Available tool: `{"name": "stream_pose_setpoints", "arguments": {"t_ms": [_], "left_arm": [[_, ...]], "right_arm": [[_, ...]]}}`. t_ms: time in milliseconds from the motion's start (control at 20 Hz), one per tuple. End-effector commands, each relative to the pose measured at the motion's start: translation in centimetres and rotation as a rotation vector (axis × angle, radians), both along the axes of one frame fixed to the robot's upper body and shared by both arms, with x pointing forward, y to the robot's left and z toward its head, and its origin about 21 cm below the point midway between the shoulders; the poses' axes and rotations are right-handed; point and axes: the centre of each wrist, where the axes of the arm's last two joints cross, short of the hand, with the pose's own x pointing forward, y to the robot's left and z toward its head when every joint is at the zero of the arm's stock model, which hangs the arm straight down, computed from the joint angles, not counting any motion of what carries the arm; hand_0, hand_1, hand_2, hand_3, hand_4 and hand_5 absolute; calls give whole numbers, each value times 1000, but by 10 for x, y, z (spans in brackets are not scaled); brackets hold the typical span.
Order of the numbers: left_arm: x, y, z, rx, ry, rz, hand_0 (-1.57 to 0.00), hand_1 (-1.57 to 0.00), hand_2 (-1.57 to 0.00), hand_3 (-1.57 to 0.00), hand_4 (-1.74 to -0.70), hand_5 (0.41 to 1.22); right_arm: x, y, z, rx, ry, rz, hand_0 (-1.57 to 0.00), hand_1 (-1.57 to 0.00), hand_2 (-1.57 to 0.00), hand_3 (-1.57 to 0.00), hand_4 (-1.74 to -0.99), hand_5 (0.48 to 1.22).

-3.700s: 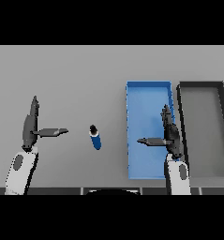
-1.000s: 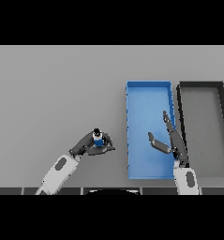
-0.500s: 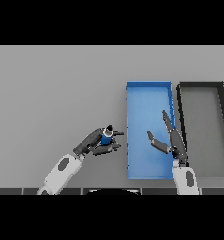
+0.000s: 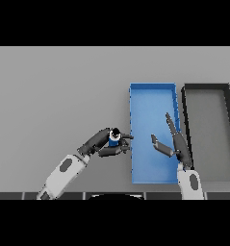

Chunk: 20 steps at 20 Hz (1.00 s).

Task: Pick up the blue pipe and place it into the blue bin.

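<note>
Left hand [image 4: 103,142] has its fingers curled round the blue pipe [image 4: 113,140], right next to the blue bin [image 4: 150,96].
Right hand [image 4: 176,144] hangs spread over the bin.

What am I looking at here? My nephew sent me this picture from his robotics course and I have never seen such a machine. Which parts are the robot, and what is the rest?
The picture is taken from the robot's head, looking down at a grey table in front of it. The two white and grey limbs rising from the bottom edge are its arms, each ending in a dark hand.

The left hand has its fingers curled round a small blue pipe with a dark top, holding it just beside the left wall of a blue bin.

The right hand is over the blue bin with straight, spread fingers and holds nothing.

To the right of the blue bin, right beside it, sits a dark bin of similar shape. Nothing can be seen lying in either bin.

The job is to put the pipe into the blue bin; that is not yet done.
</note>
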Motion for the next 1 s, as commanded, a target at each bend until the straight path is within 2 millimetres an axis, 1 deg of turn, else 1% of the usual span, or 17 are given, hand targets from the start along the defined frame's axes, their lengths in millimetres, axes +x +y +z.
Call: {"name": "stream_pose_setpoints", "arguments": {"t_ms": [0, 150, 200, 250, 300, 350, 400, 500, 550, 600, 650, 700, 750, 800, 950], "left_arm": [[-1, 1, -3, 17, 14, 7, -1566, -1567, -1567, -1440, -1728, 1219], [-1, 4, -6, 31, 11, 12, -1569, -1569, -1569, -1442, -1730, 1219], [-5, -2, -6, 36, 20, 4, -1569, -1569, -1570, -1442, -1730, 1219], [-2, 1, -8, 45, 19, 11, -1569, -1570, -1570, -1443, -1730, 1220], [-1, -1, -10, 56, 21, 9, -1570, -1570, -1570, -1442, -1730, 1220], [-1, -1, -10, 52, 16, 13, -1570, -1570, -1570, -1441, -1730, 1220], [-2, -2, -9, 41, 12, 12, -1570, -1570, -1570, -1440, -1730, 1220], [-2, 1, -5, 26, 7, 6, -1571, -1571, -1571, -1441, -1730, 1221], [-2, -1, -5, 29, 9, 6, -1571, -1571, -1571, -1441, -1731, 1221], [-2, -1, -8, 35, 14, 8, -1571, -1571, -1571, -1440, -1731, 1221], [-1, -4, -7, 34, 11, 1, -1571, -1571, -1571, -1442, -1731, 1221], [-1, -5, -5, 28, 7, -2, -1571, -1571, -1571, -1443, -1731, 1221], [-1, -2, -7, 34, 6, 4, -1571, -1571, -1571, -1443, -1731, 1221], [-1, 0, -6, 32, 0, 4, -1571, -1571, -1571, -1444, -1731, 1221], [-1, -4, -6, 43, -13, -3, -1571, -1571, -1571, -1442, -1731, 1221]], "right_arm": [[3, -1, 0, 3, 2, 12, 1, 1, 1, 1, -1271, 688], [14, -4, 2, 7, 17, 58, 1, 1, 1, 1, -1259, 688], [17, -7, 4, 8, 21, 79, 1, 1, 1, 1, -1255, 688], [19, -8, 4, 6, 27, 85, 1, 1, 1, 1, -1250, 688], [22, -8, 4, 10, 34, 98, 1, 1, 1, 1, -1243, 687], [19, -8, 5, 21, 12, 112, 1, 1, 1, 1, -1229, 687], [22, -10, 8, 28, -1, 117, 1, 1, 1, 1, -1213, 684], [26, -11, 14, 142, -23, 198, 1, 1, 1, 1, -1225, 647], [30, -13, 23, 193, -32, 251, 1, 1, 1, 1, -1231, 620], [34, -16, 37, 226, -31, 304, 1, 1, 1, 1, -1242, 584], [33, -15, 48, 250, -30, 353, 1, 1, 1, 1, -1254, 554], [37, -14, 59, 265, -20, 406, 1, 1, 1, 1, -1271, 537], [36, -14, 68, 287, -14, 469, 1, 1, 1, 1, -1292, 525], [38, -12, 82, 290, -18, 545, 1, 1, 1, 1, -1313, 517], [45, 6, 117, 240, -29, 725, 1, 1, 1, 1, -1335, 507]]}}
